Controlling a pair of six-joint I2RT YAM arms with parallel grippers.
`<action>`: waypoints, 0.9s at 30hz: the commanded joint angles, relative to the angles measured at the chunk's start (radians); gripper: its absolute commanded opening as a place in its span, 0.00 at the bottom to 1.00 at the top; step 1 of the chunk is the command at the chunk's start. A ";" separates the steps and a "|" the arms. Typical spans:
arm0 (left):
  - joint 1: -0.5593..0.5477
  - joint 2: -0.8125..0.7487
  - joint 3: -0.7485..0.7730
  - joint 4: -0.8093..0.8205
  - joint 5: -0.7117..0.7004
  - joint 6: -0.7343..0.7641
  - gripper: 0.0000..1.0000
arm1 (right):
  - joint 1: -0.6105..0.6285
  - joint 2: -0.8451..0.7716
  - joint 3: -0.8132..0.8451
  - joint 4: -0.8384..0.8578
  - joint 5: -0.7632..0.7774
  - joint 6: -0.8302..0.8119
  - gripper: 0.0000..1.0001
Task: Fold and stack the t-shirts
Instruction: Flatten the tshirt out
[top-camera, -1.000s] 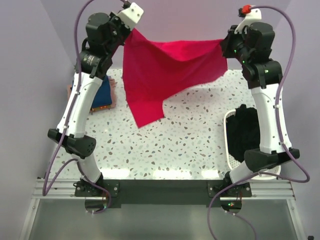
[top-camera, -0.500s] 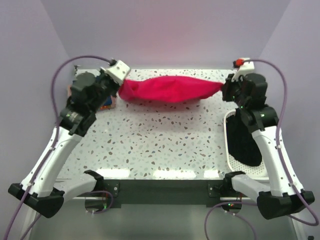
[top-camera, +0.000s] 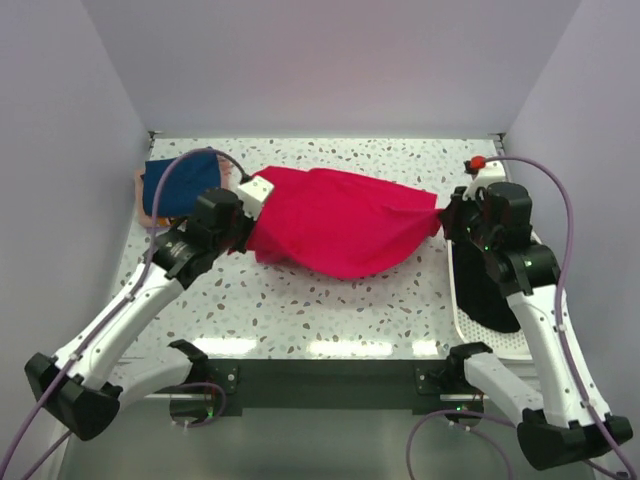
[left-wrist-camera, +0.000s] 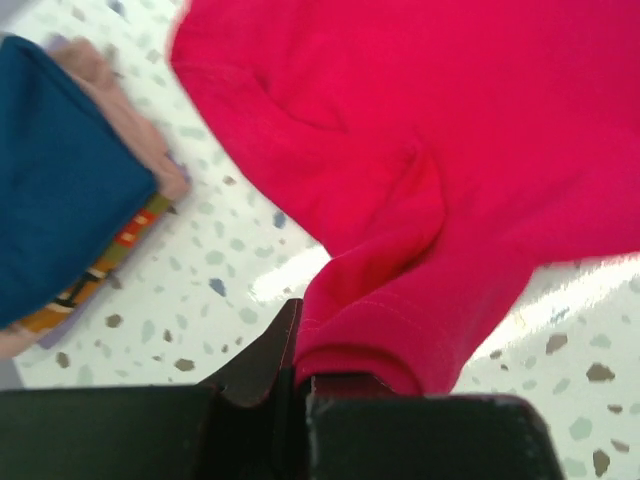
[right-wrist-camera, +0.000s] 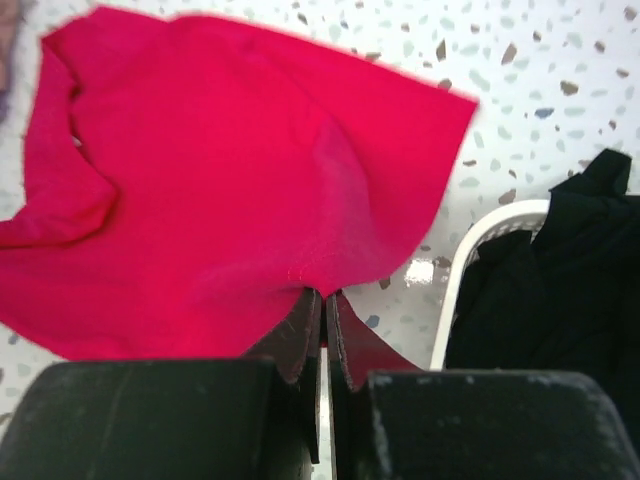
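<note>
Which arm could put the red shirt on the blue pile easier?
Probably the left arm: it grips the red shirt beside the blue pile. The right arm holds the other end, by the basket.

There are two robot arms, the left arm (top-camera: 130, 310) and the right arm (top-camera: 555, 340), two grippers, the left gripper (left-wrist-camera: 295, 340) and the right gripper (right-wrist-camera: 325, 300), and one speckled table (top-camera: 330, 300). Three t-shirts can be counted: one red t-shirt (top-camera: 335, 220), one blue t-shirt (top-camera: 165, 185) and one pink t-shirt (left-wrist-camera: 170, 180), and there is one pile, which also shows one striped edge (left-wrist-camera: 110, 255). There is one white basket (top-camera: 490, 338) with black cloth (right-wrist-camera: 540, 280) in it, and how many pieces that makes cannot be told.
</note>
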 joint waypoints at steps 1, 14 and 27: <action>-0.003 -0.098 0.146 -0.008 -0.134 -0.058 0.00 | -0.002 -0.095 0.120 -0.034 -0.024 0.032 0.00; -0.003 -0.293 0.692 -0.062 0.102 0.086 0.00 | -0.002 -0.179 0.675 -0.246 -0.035 -0.073 0.00; 0.073 -0.188 1.087 -0.182 0.233 0.133 0.00 | -0.002 -0.156 1.063 -0.352 -0.074 -0.034 0.00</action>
